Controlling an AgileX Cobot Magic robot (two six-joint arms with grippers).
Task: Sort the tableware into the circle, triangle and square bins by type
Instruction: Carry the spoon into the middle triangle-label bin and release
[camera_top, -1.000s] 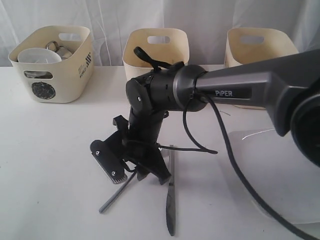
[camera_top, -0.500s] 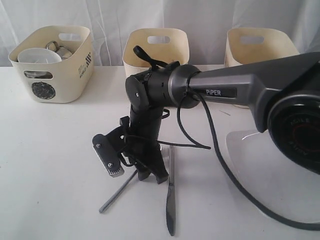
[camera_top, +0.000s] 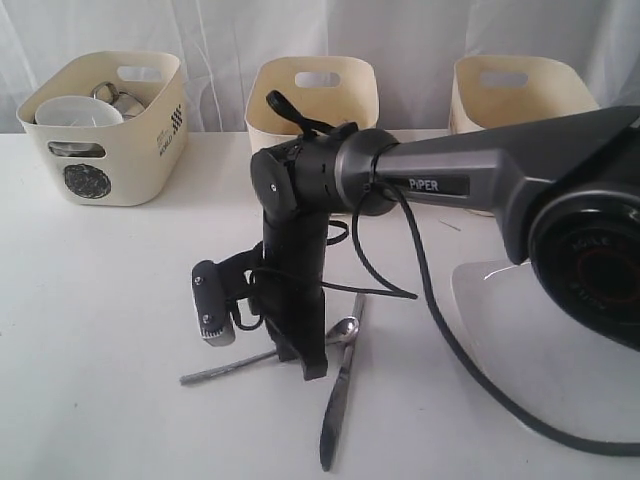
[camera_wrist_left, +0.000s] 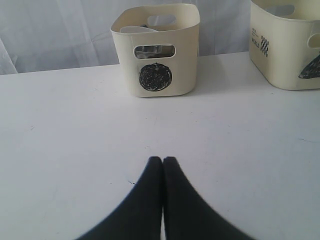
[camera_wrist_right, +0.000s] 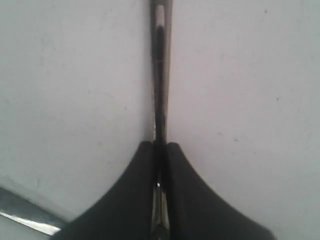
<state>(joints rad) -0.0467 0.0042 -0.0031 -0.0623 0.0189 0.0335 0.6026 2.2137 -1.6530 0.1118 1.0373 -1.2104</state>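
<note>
Gripping spoon (camera_top: 344, 329) near its bowl with right pincer (camera_wrist_right: 160, 145); light, stiff, slick steel, may pivot. Left pincer (camera_wrist_left: 162, 159) closed, empty.

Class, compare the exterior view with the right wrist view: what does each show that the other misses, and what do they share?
Only the exterior view shows the circle bin holding a white bowl, the middle bin, the right-hand bin, the plate and the bowl end of the spoon. Only the right wrist view shows, close up, the fingers pressed against both sides of the thin handle. Both show the right gripper down at the white table, on the spoon's handle.
</note>
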